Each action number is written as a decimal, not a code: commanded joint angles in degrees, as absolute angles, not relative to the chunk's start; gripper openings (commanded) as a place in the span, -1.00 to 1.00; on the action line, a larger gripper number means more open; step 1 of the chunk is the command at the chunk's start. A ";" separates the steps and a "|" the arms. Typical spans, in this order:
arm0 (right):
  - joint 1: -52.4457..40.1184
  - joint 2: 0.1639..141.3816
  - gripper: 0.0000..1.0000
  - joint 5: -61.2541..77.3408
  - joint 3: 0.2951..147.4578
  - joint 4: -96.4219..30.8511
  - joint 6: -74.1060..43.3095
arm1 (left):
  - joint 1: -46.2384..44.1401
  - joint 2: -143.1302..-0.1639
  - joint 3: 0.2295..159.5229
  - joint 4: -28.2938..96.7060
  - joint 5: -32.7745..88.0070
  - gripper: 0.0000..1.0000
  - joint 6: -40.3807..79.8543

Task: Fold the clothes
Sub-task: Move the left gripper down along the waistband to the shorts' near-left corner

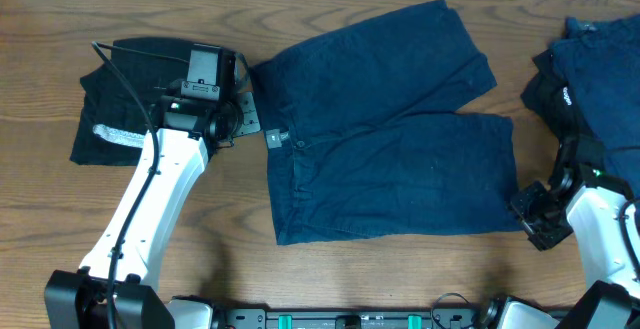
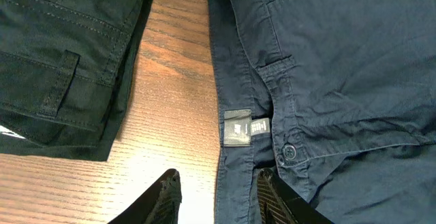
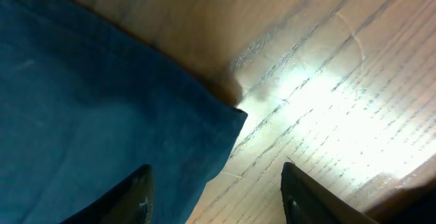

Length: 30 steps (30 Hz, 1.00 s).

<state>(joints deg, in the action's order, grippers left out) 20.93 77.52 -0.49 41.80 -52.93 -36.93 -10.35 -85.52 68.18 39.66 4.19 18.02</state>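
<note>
The right gripper (image 3: 214, 197) hangs open over the near hem corner of the navy shorts (image 1: 390, 139), which lie flat on the table (image 1: 330, 279). Farther off, the left gripper (image 2: 218, 190) hangs open at their label (image 2: 238, 126). Next, I think, both must pinch and fold.

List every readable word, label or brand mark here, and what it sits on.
Nothing is legible for certain.
Grey tag at the waistband of the navy shorts: print too blurred to read.
White mark on the black garment at far right: too small to read.
</note>
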 commanded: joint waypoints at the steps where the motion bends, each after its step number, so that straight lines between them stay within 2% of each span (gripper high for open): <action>1: 21.37 77.47 0.22 1.54 41.12 -52.71 -36.10 | -10.37 -86.06 68.47 39.35 3.31 -0.22 17.89; 9: 21.41 77.49 0.18 0.23 35.77 -46.24 -37.71 | -10.37 -86.06 68.47 39.38 3.31 -0.21 17.89; 12: 21.43 77.49 0.11 0.21 33.36 -41.74 -37.69 | -10.37 -86.06 68.47 39.42 3.31 -0.21 17.89; 15: 21.43 77.49 -0.10 -0.03 32.99 -39.70 -37.67 | -10.37 -86.06 68.47 39.42 3.33 -0.21 17.89; 18: 21.43 77.49 -0.57 -0.03 32.99 -39.31 -37.67 | -10.37 -86.06 68.47 39.79 3.38 -0.21 18.22; 20: 21.41 77.47 -0.75 -0.51 32.99 -39.24 -37.63 | -10.37 -86.06 68.47 40.88 3.40 -0.21 21.34; 24: 21.41 77.49 -0.96 -0.64 32.97 -39.46 -37.19 | -10.39 -86.04 68.47 45.06 7.64 -0.21 25.39; 30: 21.41 77.49 -0.97 -0.64 32.97 -39.22 -37.19 | -11.18 -86.04 68.47 53.41 13.74 -0.02 20.67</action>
